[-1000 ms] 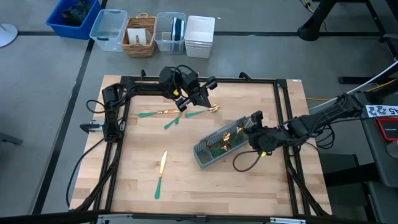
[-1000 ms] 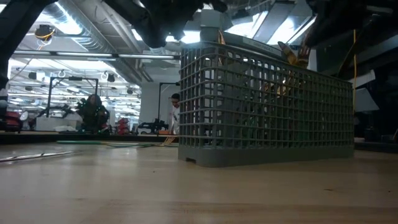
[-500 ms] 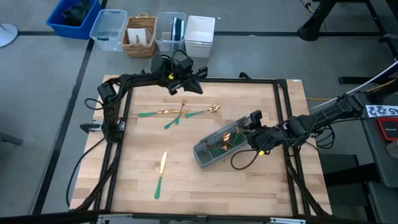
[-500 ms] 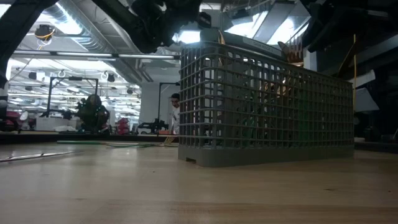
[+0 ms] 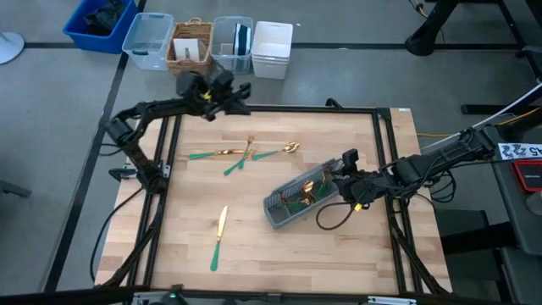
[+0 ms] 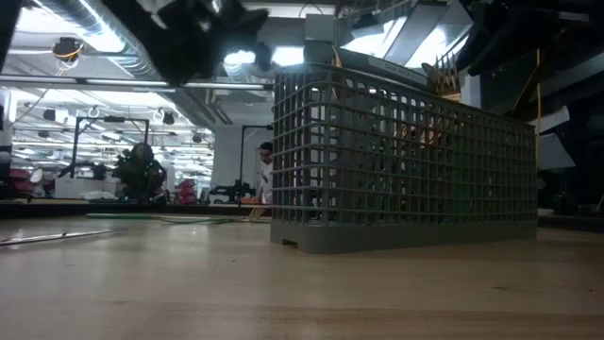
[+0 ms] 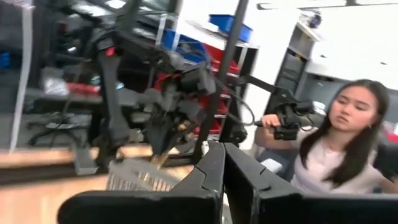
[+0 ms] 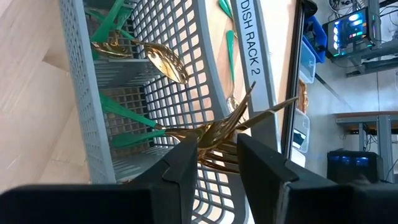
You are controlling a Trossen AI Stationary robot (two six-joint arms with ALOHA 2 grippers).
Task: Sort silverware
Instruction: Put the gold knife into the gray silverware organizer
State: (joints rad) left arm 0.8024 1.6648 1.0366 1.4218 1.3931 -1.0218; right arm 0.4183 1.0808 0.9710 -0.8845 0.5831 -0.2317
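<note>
The grey caddy lies slantwise right of the table's middle and holds gold-headed, teal-handled forks and a spoon. My right gripper hangs open over the caddy's right end, its fingers on either side of the fork heads. Four loose pieces of silverware lie close together, some crossed, at the far middle. A knife lies nearer the front. My left gripper is shut and empty, level above the table's far left edge.
A row of bins and a basket stands beyond the far edge. A black frame borders the wooden top. A person sits beyond the table. Bare wood lies at the front left and front right.
My left gripper has swung away from the loose silverware toward the table's far left edge, staying shut and empty, and has rolled as it went. The right arm and the caddy have kept still.
</note>
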